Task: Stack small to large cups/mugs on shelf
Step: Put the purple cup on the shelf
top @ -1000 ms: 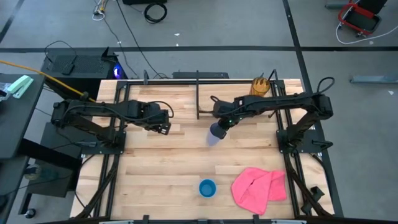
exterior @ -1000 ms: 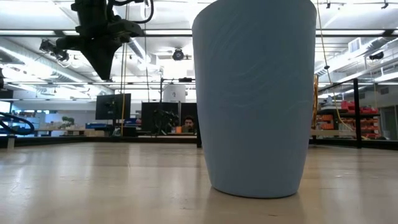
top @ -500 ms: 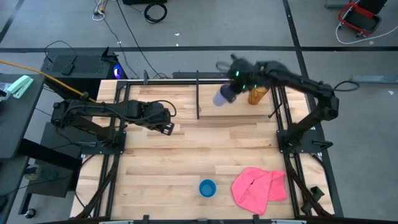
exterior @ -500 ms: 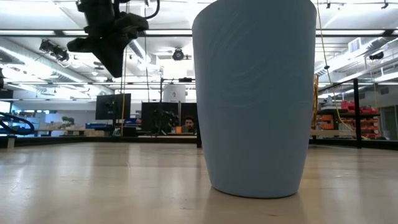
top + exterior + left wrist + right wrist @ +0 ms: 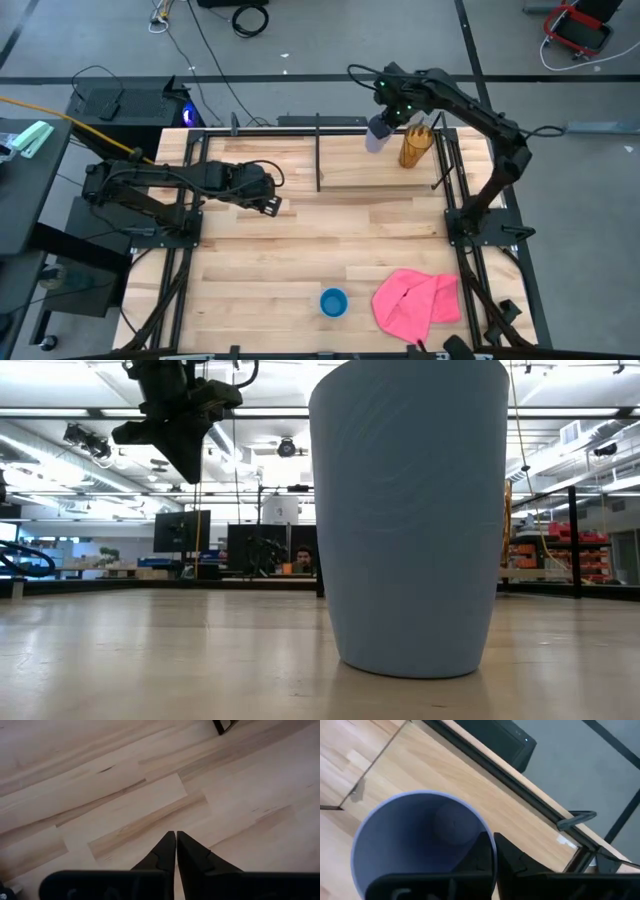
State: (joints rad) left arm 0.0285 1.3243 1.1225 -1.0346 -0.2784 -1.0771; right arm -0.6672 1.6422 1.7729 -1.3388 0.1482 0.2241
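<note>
My right gripper (image 5: 386,118) is shut on the pale lavender cup (image 5: 377,133) and holds it in the air over the shelf's far edge, just left of the amber cup (image 5: 416,147). The amber cup stands on its base at the far right of the wooden shelf (image 5: 300,250). The short blue cup (image 5: 333,302) stands on its base near the table's front edge and fills the low view (image 5: 410,520). My left gripper (image 5: 268,203) hangs shut over the left middle of the table with nothing in it (image 5: 176,840). My right gripper pinches the lavender cup's wall at the rim (image 5: 489,836), one finger inside the cup (image 5: 479,857) and one outside (image 5: 516,862). The fingers come from above, slanting down. The cup hangs below them, mouth up, clear of the shelf.
A thin black divider post (image 5: 318,150) stands at the far middle, left of the held cup. A crumpled pink cloth (image 5: 417,305) lies at the front right, beside the blue cup. Black frame rails (image 5: 445,170) run along the table's sides.
My right gripper has carried the lavender cup from the middle of the table up and toward the far edge, then right toward the amber cup, turning as it went. My left gripper has stayed in place and tipped slightly.
</note>
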